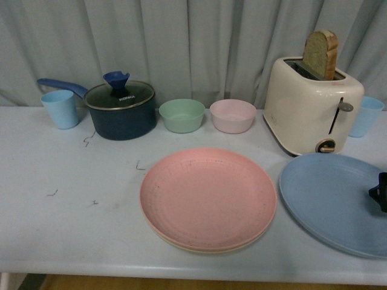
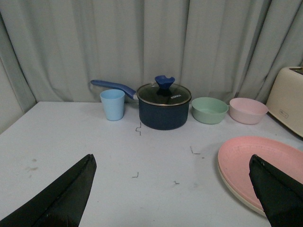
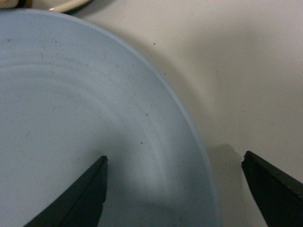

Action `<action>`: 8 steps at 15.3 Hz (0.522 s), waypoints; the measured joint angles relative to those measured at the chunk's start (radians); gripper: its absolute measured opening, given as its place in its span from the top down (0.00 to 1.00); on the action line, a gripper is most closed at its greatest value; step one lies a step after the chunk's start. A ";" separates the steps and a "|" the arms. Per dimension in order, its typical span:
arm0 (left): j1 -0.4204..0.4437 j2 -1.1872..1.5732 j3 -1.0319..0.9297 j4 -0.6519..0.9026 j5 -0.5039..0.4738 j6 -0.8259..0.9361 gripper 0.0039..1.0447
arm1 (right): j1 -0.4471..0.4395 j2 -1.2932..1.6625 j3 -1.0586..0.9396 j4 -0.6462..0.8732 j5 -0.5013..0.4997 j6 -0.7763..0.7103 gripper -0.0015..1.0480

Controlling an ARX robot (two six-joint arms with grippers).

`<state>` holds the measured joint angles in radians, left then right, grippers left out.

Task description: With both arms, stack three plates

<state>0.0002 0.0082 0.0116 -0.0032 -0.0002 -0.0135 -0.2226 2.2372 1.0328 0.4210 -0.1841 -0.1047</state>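
Observation:
The pink plate lies mid-table on top of the beige plate, of which only the rim shows. The blue plate lies to their right, apart from them. My right gripper shows at the right edge, low over the blue plate. In the right wrist view it is open, its jaws straddling the rim of the blue plate. My left gripper is open and empty above the bare table, left of the pink plate and the beige rim.
Along the back stand a light blue cup, a dark lidded pot, a green bowl, a pink bowl, a cream toaster holding a bread slice, and another blue cup.

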 joint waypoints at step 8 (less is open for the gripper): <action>0.000 0.000 0.000 0.000 0.000 0.000 0.06 | -0.016 -0.010 -0.039 0.046 -0.006 0.027 0.80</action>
<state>0.0002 0.0082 0.0116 -0.0032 -0.0006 -0.0135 -0.2390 2.2276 0.9939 0.4667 -0.1898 -0.0776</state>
